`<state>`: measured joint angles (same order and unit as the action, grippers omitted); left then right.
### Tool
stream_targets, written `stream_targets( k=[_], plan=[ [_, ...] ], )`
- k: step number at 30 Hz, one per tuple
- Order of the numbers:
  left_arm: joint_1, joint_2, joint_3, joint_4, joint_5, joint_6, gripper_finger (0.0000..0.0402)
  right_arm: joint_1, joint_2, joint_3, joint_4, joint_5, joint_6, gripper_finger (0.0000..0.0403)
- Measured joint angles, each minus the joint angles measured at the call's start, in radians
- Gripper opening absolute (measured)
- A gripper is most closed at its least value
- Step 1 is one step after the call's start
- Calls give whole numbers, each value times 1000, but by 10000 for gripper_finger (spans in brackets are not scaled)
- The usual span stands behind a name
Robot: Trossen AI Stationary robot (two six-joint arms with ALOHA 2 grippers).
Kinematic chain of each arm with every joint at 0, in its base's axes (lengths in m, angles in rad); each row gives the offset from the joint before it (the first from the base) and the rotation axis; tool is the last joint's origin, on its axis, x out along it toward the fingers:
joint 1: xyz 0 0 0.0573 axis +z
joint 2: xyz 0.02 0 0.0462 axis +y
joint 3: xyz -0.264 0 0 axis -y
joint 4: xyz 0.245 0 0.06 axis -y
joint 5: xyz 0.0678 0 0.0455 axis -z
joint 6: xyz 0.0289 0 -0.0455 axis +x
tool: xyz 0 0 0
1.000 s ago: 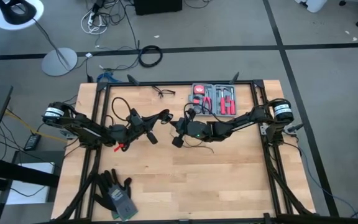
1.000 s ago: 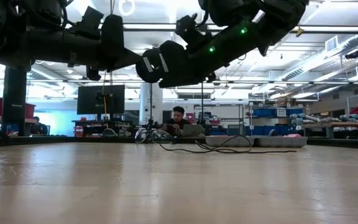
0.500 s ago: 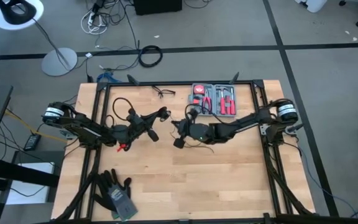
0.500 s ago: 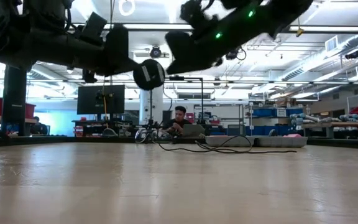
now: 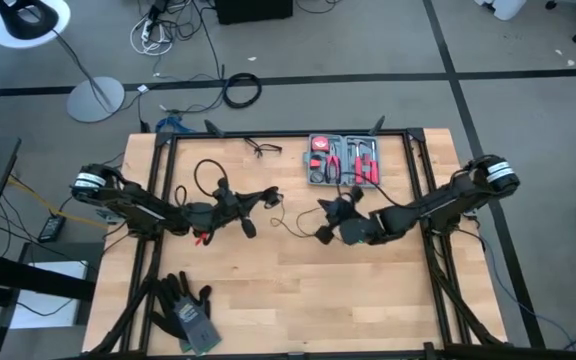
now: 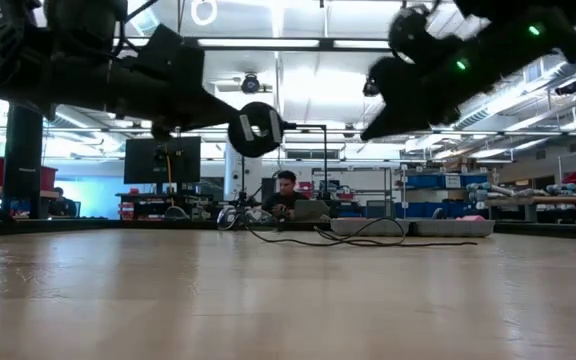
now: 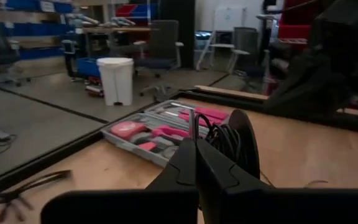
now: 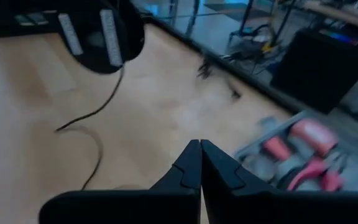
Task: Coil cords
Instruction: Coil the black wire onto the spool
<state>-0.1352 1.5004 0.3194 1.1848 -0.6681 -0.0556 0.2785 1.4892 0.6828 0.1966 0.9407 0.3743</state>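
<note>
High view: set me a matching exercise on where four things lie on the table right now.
Things:
1. tool tray
2. gloves
3. thin black cable
4. wire glasses-like item

Places:
A. the middle of the table
B. the table's lower left corner in the picture
C. the table's top edge, right of centre
D. the table's top edge, left of the tray

Pairs: 1-C, 2-B, 3-A, 4-D
</note>
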Motion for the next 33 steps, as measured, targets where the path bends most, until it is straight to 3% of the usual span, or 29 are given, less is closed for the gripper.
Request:
stream_targets(
  k=[4, 8, 14, 20, 23, 26, 33],
  plan=[
    [0, 93, 71, 0, 16, 27, 0, 16, 32, -87, 184, -73, 58, 0],
    [3, 195, 158, -1, 15, 30, 0, 14, 169, -54, 340, -77, 7, 0],
    [3, 249, 237, 0, 10, 49, 0, -15, 328, 78, 341, 74, -29, 0],
    [3, 245, 243, -1, 7, 74, 0, -38, 375, 134, 307, 76, -38, 0],
    [3, 245, 243, -2, 8, 69, 0, -40, 376, 140, 317, 20, -42, 0],
    [4, 245, 243, 0, 8, 64, 0, -54, 376, 139, 349, -99, -54, 0],
    [5, 243, 245, -2, 4, 52, 0, -59, 377, 138, 512, -190, -179, 0]
  ],
)
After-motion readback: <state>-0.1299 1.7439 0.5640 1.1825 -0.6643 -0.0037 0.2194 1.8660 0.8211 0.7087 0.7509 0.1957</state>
